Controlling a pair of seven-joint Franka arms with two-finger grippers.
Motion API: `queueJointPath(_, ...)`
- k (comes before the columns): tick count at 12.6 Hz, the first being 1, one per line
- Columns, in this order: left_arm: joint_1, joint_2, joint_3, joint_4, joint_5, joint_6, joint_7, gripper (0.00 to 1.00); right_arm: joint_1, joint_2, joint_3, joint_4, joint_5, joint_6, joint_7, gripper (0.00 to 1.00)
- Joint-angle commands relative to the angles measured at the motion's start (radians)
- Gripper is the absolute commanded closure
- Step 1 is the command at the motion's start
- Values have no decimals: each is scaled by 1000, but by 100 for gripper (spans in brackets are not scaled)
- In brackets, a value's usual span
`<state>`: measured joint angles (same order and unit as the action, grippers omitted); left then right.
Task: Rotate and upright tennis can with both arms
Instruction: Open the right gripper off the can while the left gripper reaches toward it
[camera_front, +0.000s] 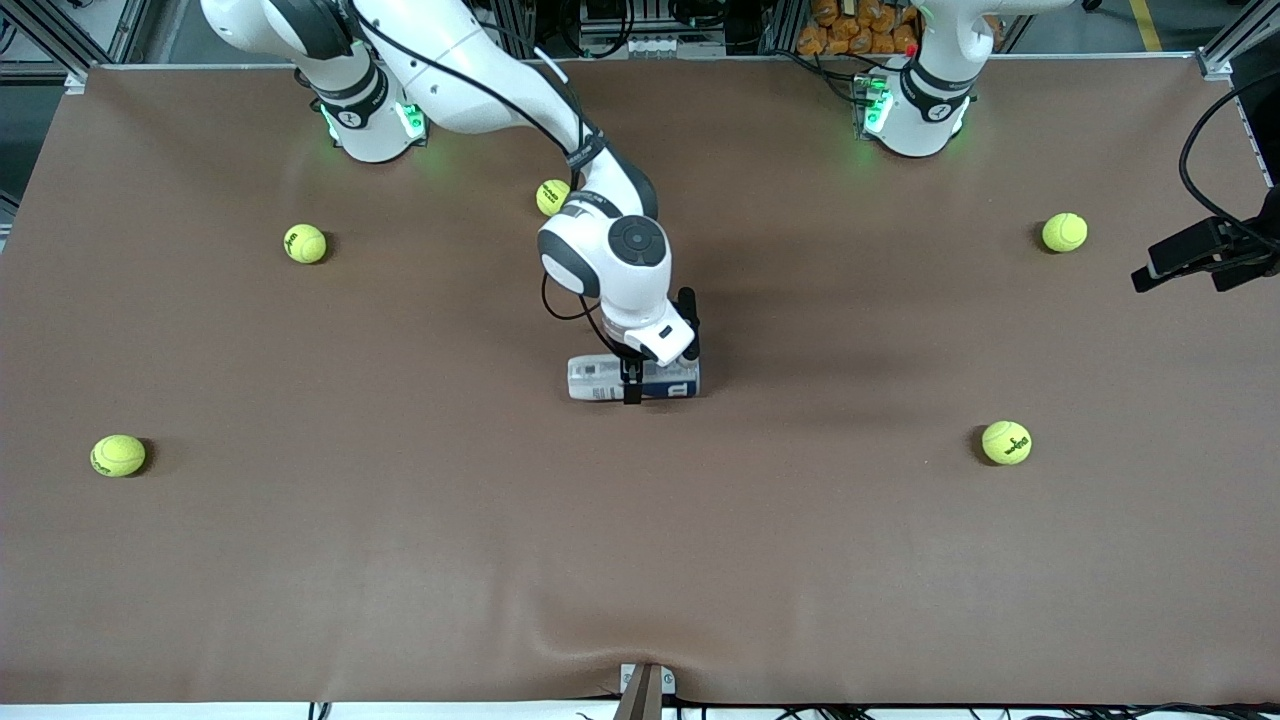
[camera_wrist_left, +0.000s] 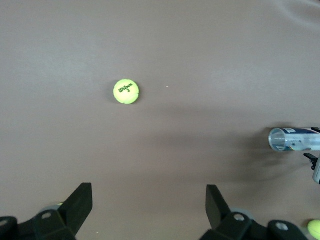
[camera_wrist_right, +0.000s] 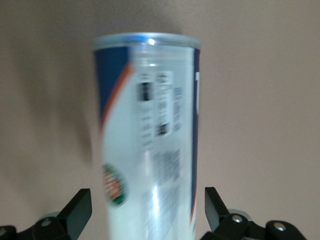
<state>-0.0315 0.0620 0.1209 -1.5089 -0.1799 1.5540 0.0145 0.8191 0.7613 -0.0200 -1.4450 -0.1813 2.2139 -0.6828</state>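
Observation:
The tennis can (camera_front: 597, 380) lies on its side at the middle of the brown table, its length running toward the two ends of the table. My right gripper (camera_front: 652, 372) is down over it, open, with a finger on each side. In the right wrist view the can (camera_wrist_right: 150, 130) fills the space between the fingers (camera_wrist_right: 80, 210), with a gap on both sides. My left gripper (camera_front: 1160, 268) hangs high over the left arm's end of the table, open and empty (camera_wrist_left: 148, 210). The can's open end (camera_wrist_left: 292, 140) also shows in the left wrist view.
Several yellow-green tennis balls lie scattered: one (camera_front: 552, 197) close to the right arm's forearm, two (camera_front: 305, 243) (camera_front: 118, 455) toward the right arm's end, two (camera_front: 1064, 232) (camera_front: 1006, 442) toward the left arm's end. Two balls show in the left wrist view.

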Motion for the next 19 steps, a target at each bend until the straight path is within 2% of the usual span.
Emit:
queueJointPath(1, 31, 38, -1, 12, -114, -11, -1, 0, 22, -95, 38, 64, -12, -192, 26, 0)
queueJointPath(4, 44, 90, -1, 12, -266, -8, 8, 0, 8, -204, 37, 66, 133, -255, 25, 0)
queueJointPath(6, 48, 133, -1, 12, -370, -2, 27, 0, -62, -253, 31, 66, 190, -299, 31, 0)
queueJointPath(9, 73, 195, -3, 9, -516, -2, 91, 0, -158, -270, 12, 66, 174, -358, 163, 0)
queueJointPath(13, 67, 262, -4, -33, -660, 0, 208, 0, -181, -246, -142, 64, 102, -352, 474, 0)
queueJointPath(15, 56, 274, -15, -82, -679, 27, 278, 0, -269, -214, -179, 61, 103, -289, 517, 0)
queueJointPath(17, 58, 275, -55, -158, -725, 73, 361, 0, -372, -177, -178, 60, 111, -165, 555, 0)
queueJointPath(19, 56, 301, -61, -197, -794, 77, 444, 0, -449, -130, -178, 60, 112, -59, 632, 0)
